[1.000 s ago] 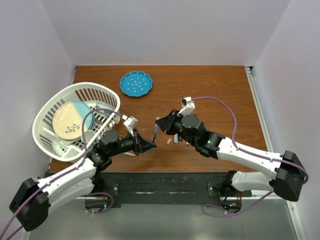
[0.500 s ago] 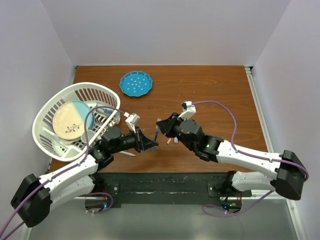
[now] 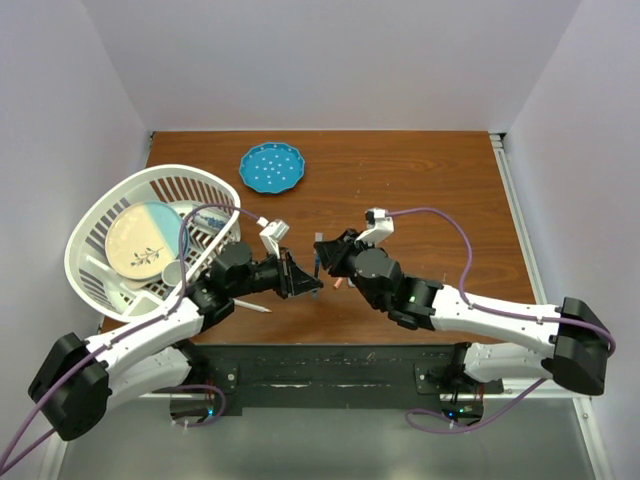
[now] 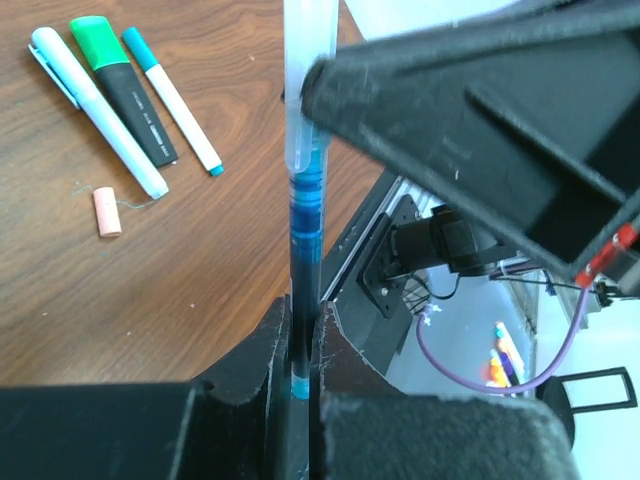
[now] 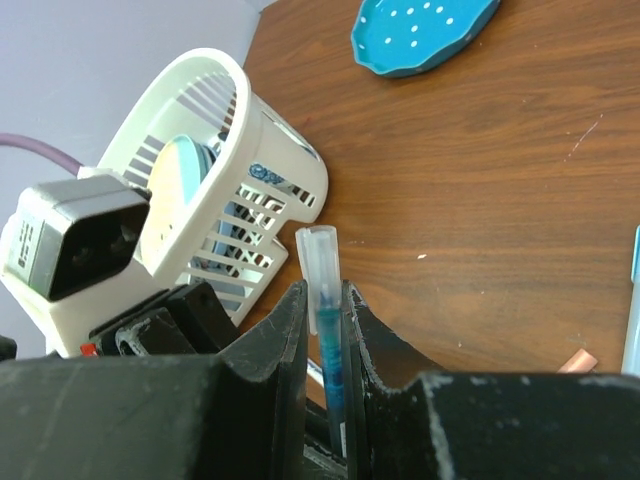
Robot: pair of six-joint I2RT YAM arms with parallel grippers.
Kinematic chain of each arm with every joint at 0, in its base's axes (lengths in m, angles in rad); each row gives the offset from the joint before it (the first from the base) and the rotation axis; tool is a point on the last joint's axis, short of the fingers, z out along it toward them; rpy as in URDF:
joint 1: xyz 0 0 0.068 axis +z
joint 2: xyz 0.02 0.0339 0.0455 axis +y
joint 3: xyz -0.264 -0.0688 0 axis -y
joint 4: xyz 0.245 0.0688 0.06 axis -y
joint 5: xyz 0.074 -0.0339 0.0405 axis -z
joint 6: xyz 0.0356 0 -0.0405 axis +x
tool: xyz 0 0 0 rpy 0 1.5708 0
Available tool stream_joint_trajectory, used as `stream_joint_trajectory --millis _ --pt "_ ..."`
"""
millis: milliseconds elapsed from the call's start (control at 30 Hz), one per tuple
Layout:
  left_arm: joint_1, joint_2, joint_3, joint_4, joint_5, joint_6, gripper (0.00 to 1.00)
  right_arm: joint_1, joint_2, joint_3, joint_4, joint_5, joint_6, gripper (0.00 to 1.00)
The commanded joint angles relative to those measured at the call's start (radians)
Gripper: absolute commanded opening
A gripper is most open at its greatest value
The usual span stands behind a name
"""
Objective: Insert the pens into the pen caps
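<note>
My left gripper [image 4: 300, 345] is shut on a dark pen [image 4: 303, 250] with a blue front section, which points up from the jaws. The pen's front end sits inside a clear light-blue pen cap [image 4: 308, 80]. My right gripper [image 5: 322, 292] is shut on that cap [image 5: 320, 262], and the blue pen shows through it. In the top view the left gripper [image 3: 312, 286] and the right gripper [image 3: 322, 256] meet tip to tip over the table's front middle. A white pen [image 4: 95, 110], a green-capped dark marker [image 4: 125, 95], a teal-capped pen [image 4: 172, 102] and a pink cap [image 4: 106, 211] lie on the table.
A white basket [image 3: 110, 205] holding plates stands at the left, close behind the left arm. A blue dotted plate [image 3: 271, 167] lies at the back. The pink cap [image 3: 341, 284] lies just right of the grippers. The table's front edge is right below them.
The left gripper has moved right and the right gripper has hardly moved, so they now meet. The pen's front has gone into the cap.
</note>
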Motion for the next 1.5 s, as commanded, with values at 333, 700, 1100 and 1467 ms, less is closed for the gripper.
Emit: stream_joint_trajectory --millis 333,700,1100,1467 --pt "0.024 0.045 0.114 0.16 -0.135 0.126 0.0 0.157 -0.064 -0.074 -0.079 -0.064 0.031 0.0" --pt "0.022 -0.094 -0.005 0.134 0.103 0.231 0.0 0.157 -0.216 0.075 -0.286 0.026 -0.124 0.58" --pt "0.005 -0.123 -0.047 0.215 0.207 0.199 0.0 0.144 -0.127 0.305 -0.41 0.15 -0.228 0.64" --pt "-0.004 -0.123 -0.059 0.249 0.226 0.196 0.0 0.108 -0.047 0.37 -0.375 0.094 -0.248 0.47"
